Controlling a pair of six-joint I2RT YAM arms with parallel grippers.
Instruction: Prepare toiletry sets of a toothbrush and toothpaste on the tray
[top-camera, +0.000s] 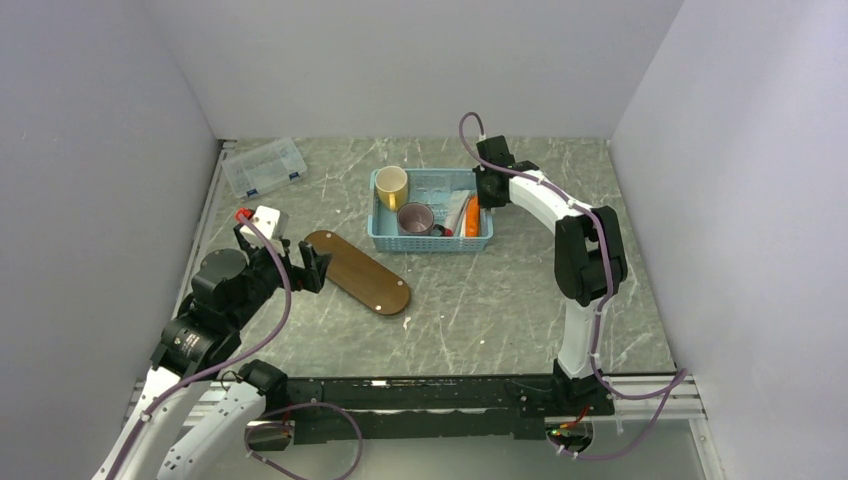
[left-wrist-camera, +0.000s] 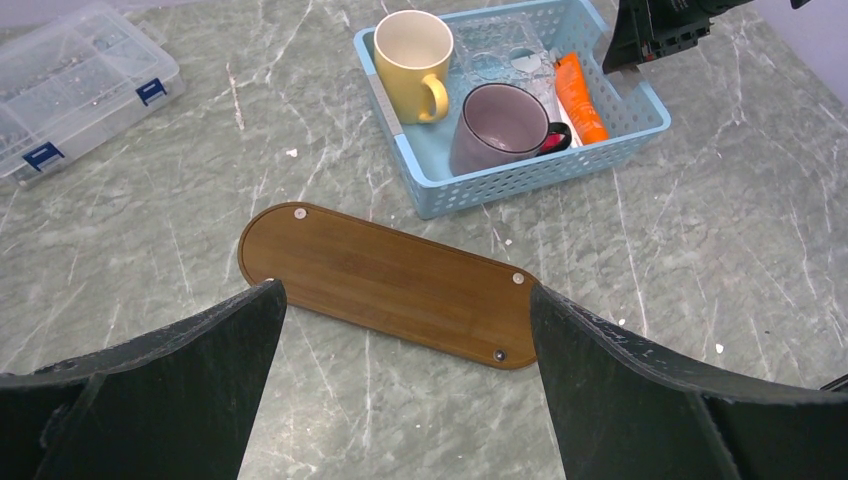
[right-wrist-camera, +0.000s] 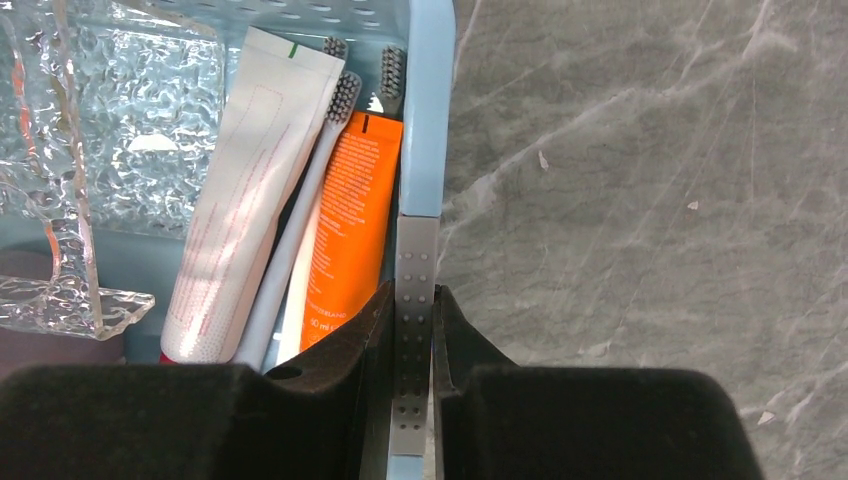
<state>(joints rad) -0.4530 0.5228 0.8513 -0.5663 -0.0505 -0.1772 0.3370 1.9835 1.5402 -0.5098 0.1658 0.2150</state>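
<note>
The dark brown tray (top-camera: 357, 271) lies bare on the table, left of the middle. My left gripper (top-camera: 305, 262) hangs open by its left end, and in the left wrist view the tray (left-wrist-camera: 390, 260) spans the gap between the fingers. The toothbrush (right-wrist-camera: 300, 220) lies in the light-blue basket (right-wrist-camera: 425, 120) between a white toothpaste tube (right-wrist-camera: 250, 190) and an orange tube (right-wrist-camera: 350, 230). A second brush head (right-wrist-camera: 390, 70) shows by the wall. My right gripper (right-wrist-camera: 413, 300) is shut on the basket's right wall.
The basket (top-camera: 432, 243) also holds a yellow mug (top-camera: 391, 186), a purple mug (top-camera: 415, 218) and a clear bumpy holder (right-wrist-camera: 100, 120). A clear compartment box (top-camera: 264, 166) sits at the back left. Grey walls close in three sides.
</note>
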